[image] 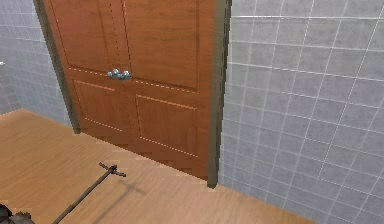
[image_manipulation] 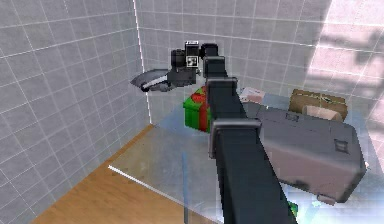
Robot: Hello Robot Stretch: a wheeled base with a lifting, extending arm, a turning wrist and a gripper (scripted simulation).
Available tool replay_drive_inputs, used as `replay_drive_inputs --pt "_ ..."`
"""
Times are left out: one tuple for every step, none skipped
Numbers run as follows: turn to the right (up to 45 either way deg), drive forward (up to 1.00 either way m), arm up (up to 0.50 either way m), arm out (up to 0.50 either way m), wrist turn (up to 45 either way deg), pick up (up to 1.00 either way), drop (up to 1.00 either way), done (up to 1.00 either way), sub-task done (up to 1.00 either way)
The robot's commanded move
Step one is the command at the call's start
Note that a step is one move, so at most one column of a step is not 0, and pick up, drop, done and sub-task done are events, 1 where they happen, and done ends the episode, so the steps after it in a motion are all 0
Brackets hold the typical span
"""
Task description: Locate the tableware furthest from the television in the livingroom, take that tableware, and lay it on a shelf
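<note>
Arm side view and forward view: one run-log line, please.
forward: wooden double door, wood floor | arm side: arm extended, fingers in front of tiled wall | glass top: red-green box, grey case, cardboard box

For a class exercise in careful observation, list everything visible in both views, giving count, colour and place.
double door: one, brown wood, forward view's middle
door handles: two, silver, where the leaves meet
tiled wall: grey, right of the door
floor: wooden, below the door
thin rod: one, dark, on the floor
tabletop: one, see-through, arm side view's middle
case: one, grey, on the tabletop
box: one, red and green, left of the arm
carton: one, brown, behind the case
arm: one, dark
gripper: one, dark, before the wall
</note>
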Motion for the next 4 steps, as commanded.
replay_drive_inputs --pt "0.0 0.00 0.00 0.00 -45.0 0.00 0.00 0.00 0.00" --pt "0.0 0.00 0.00 0.00 -45.0 0.00 0.00 0.00 0.00" --pt "0.0 0.00 0.00 0.00 -9.0 0.00 0.00 0.00 0.00" --pt "0.0 0.00 0.00 -0.42 0.0 0.00 0.00 0.00 0.00"
